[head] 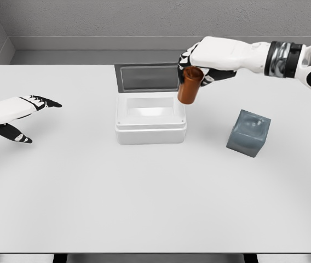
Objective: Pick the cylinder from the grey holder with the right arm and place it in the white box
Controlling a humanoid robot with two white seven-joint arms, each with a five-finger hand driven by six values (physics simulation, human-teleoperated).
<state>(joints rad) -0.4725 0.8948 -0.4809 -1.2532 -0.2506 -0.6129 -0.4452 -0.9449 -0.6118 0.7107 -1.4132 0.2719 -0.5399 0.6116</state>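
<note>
White table (pixel 144 208) fills most of the view, grey wall behind. Right hand (pixel 202 66) comes in from upper right, fingers curled round the top of the cylinder (pixel 190 86), holding it off the table. Cylinder is brown-orange, tilted slightly, hanging under the hand, its lower end over the right rim of the white box (pixel 150 119). Box sits just below and to the left of the hand, lid (pixel 147 77) open and standing up at the back, inside looks bare. Grey holder (pixel 248 132) is below and to the right of the hand, well apart from the cylinder, w/ a shallow round dent on top. Left hand (pixel 21 112) rests far off at the left edge, fingers spread, gripping nothing, approx level w/ the box.
</note>
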